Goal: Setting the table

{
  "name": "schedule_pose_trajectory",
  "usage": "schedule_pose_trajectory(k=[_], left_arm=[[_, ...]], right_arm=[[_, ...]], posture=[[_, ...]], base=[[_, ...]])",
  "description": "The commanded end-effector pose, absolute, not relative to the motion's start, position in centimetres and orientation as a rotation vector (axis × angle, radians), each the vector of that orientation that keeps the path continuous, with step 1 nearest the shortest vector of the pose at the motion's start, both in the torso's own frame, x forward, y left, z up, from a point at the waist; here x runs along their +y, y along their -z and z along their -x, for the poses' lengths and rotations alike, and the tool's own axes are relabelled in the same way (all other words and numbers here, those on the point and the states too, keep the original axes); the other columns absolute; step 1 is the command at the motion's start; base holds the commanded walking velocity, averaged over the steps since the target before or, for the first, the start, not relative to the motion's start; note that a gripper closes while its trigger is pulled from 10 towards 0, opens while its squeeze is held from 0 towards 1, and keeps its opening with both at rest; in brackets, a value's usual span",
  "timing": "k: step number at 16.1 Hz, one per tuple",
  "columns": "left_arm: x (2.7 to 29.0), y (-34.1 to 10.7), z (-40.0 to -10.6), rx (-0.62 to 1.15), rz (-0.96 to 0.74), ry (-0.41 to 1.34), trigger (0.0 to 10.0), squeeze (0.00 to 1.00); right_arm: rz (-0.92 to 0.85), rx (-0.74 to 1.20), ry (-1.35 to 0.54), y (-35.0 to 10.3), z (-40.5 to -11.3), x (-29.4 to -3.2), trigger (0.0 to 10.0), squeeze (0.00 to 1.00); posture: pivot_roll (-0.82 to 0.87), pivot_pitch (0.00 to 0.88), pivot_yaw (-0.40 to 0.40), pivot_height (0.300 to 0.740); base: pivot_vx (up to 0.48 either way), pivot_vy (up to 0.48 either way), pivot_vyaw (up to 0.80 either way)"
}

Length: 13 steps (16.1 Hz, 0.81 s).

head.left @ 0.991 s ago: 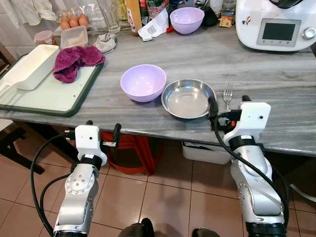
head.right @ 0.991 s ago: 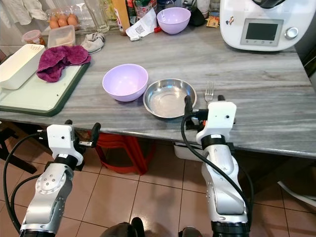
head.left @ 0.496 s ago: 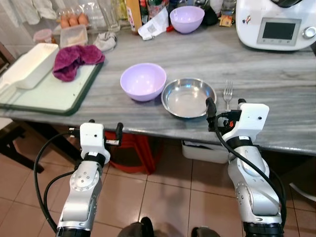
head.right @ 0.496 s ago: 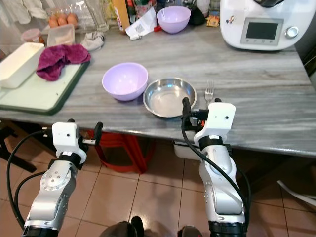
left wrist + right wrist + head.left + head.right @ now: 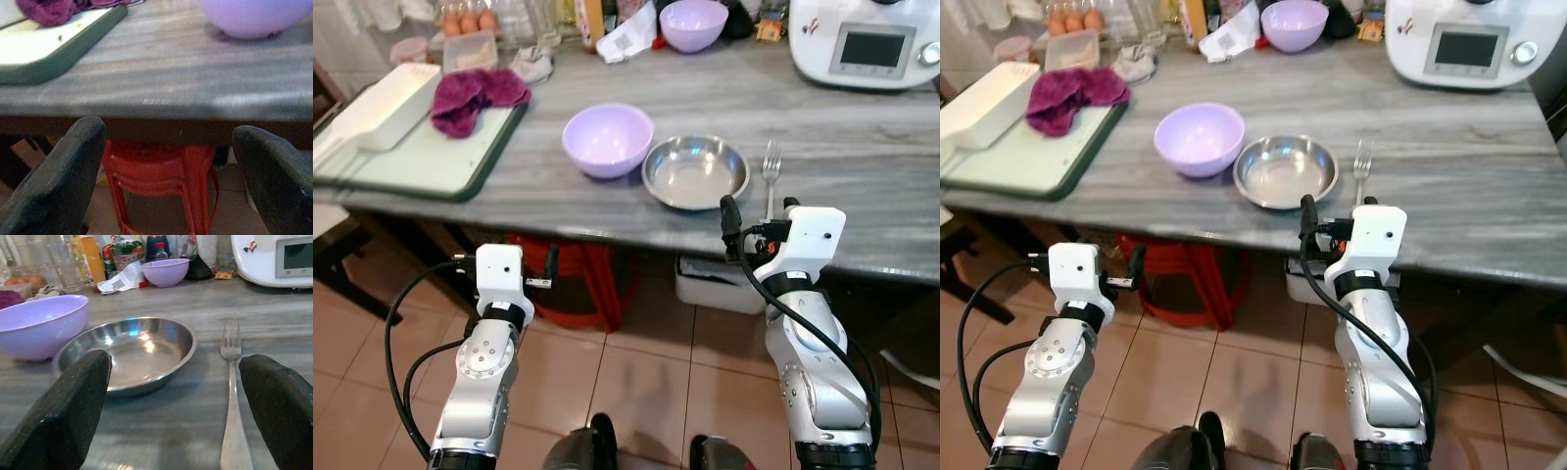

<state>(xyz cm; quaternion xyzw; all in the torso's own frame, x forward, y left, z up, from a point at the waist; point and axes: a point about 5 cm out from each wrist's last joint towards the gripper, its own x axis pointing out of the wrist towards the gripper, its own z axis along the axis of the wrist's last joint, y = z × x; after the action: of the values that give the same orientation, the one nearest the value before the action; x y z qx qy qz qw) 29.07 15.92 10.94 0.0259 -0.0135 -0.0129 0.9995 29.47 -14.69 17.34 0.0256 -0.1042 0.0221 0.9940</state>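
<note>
At the upper left of the head view, a green-rimmed tray (image 5: pixel 460 181) sits on the grey stone table (image 5: pixel 862 196), carrying a white oblong dish (image 5: pixel 382 108) and a crumpled purple cloth (image 5: pixel 470 93). Behind it, at the top edge, are eggs (image 5: pixel 470 20) and a small lidded container (image 5: pixel 470 49).

Lower left, the left pincer (image 5: pixel 506 269) hangs below the table edge, in front of a red stool (image 5: pixel 161 181). Its fingers (image 5: pixel 63 181) are spread wide with nothing between them.

Toward the centre, a lilac bowl (image 5: pixel 607 139) stands just beside a stainless steel dish (image 5: pixel 695 171); whether their rims touch is hard to tell. A second lilac bowl (image 5: pixel 693 22) stands at the back among bottles and packets.

Right of the steel dish lies a fork (image 5: pixel 771 171), tines away from the robot, handle reaching toward the near edge. The right pincer (image 5: pixel 756 211) is held at the table edge in line with the dish and fork, fingers (image 5: pixel 63 411) wide apart and empty.

At the upper right stands a white kitchen machine (image 5: pixel 871 44) with a screen.

As for progress, one place looks partly laid: bowl, dish and fork are grouped near the front. No knife, spoon or glass is set there, and the second bowl at the back may be meant for another place, so much probably remains. Neither pincer holds anything, so the next item has yet to be fetched.
</note>
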Motion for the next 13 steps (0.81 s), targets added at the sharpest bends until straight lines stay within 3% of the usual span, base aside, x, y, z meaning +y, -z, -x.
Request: schedule_pose_trajectory(k=[1, 6, 9, 13], left_arm=[[16.2, -10.4, -28.9, 0.0, -0.061, 0.015, 10.0, 0.0], [16.4, -10.4, -28.9, 0.002, -0.068, 0.011, 10.0, 0.0], [16.6, -10.3, -28.8, 0.008, -0.076, 0.003, 10.0, 0.0], [16.8, -10.2, -28.5, 0.013, -0.081, 0.0, 10.0, 0.0]], right_arm=[[-0.052, -0.195, -0.038, -16.9, -29.5, -14.7, 10.0, 0.0], [-0.08, -0.185, -0.012, -16.6, -29.5, -14.8, 10.0, 0.0], [-0.08, -0.175, -0.007, -16.1, -29.3, -14.7, 10.0, 0.0], [-0.079, -0.166, 0.066, -15.5, -28.7, -15.9, 10.0, 0.0]], posture=[[-0.1, 0.167, 0.1, 0.74], [-0.09, 0.159, 0.108, 0.74], [-0.09, 0.161, 0.109, 0.74], [-0.09, 0.171, 0.111, 0.74]], base=[[-0.289, 0.0, 0.0], [-0.34, 0.0, 0.0], [-0.363, 0.0, -0.55], [-0.364, 0.0, 0.0]])
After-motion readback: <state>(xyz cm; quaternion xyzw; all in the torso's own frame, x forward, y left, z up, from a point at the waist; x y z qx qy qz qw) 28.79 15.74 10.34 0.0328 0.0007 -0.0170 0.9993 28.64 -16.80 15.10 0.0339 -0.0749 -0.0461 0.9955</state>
